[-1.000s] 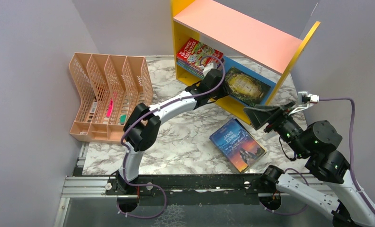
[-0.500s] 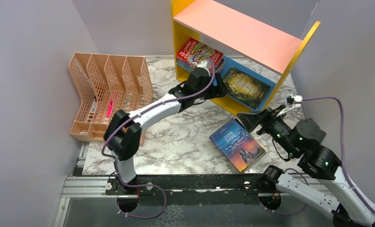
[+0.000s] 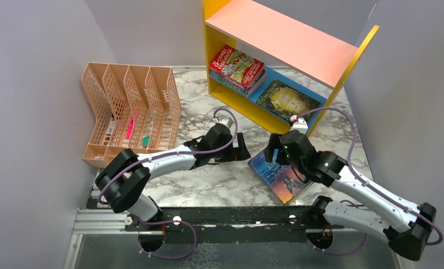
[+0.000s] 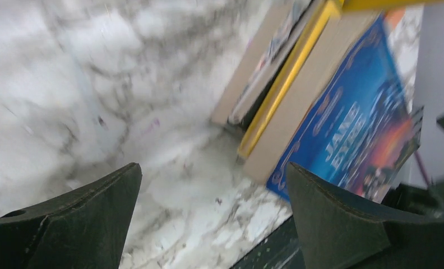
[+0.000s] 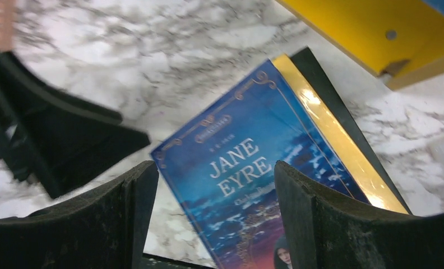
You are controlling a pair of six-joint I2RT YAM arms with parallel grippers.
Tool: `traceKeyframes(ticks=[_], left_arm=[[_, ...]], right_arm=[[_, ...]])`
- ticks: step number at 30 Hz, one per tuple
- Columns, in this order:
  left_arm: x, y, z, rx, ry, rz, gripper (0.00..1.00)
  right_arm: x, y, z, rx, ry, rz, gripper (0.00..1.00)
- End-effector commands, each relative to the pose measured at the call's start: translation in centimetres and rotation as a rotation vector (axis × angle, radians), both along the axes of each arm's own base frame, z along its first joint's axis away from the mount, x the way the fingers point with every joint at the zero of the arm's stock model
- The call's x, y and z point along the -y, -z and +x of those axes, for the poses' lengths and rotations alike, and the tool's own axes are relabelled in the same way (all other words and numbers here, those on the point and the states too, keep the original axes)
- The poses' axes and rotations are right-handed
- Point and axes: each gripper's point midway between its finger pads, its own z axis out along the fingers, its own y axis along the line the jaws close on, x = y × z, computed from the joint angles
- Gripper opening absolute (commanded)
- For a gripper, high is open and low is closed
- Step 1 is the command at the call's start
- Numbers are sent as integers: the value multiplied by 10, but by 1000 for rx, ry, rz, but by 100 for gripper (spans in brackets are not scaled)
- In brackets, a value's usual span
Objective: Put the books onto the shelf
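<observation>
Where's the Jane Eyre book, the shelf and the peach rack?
Jane Eyre book [image 5: 239,168]: right wrist view, front cover title.
shelf [image 3: 281,39]: top view, pink top board.
peach rack [image 3: 134,89]: top view, mesh divider.

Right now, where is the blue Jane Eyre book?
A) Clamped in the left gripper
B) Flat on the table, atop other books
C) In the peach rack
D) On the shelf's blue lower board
B: the Jane Eyre book lies flat atop a yellow book on the marble table, beneath the open right gripper, with nothing gripping it.
</observation>
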Motion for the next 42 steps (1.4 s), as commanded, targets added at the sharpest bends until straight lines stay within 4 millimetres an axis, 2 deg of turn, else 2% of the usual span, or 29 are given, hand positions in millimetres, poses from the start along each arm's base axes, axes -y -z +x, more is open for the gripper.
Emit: traceKeyframes(ticks=[1,6,12,15,19,26,32,36,38,42], left_arm=[[25,-6,-34,-22,40,-157,99],[47,2,-60,-35,98,-226,98],[60,5,-63,-10,67,-229,96],[59,15,-64,-31,18,-230,93],[47,36,-68,-75,-46,-227,91],[51,44,-70,-98,-40,-241,78],[48,52,-70,-112,-60,-230,76],[45,48,-69,-105,-71,-239,75],[48,40,-69,-100,-60,-259,75],[74,13,-85,-81,41,-344,75]], right_arm=[[19,33,1,-71,119,-97,82],[27,39,5,-74,161,-152,86],[31,29,27,-4,152,-203,90],[30,33,33,-16,157,-206,90],[30,45,30,-17,122,-207,90],[40,55,28,-6,142,-215,90],[42,68,26,-39,145,-241,90],[44,70,24,-66,173,-224,90],[38,73,20,-95,167,-176,90],[17,85,2,-179,125,-32,85]])
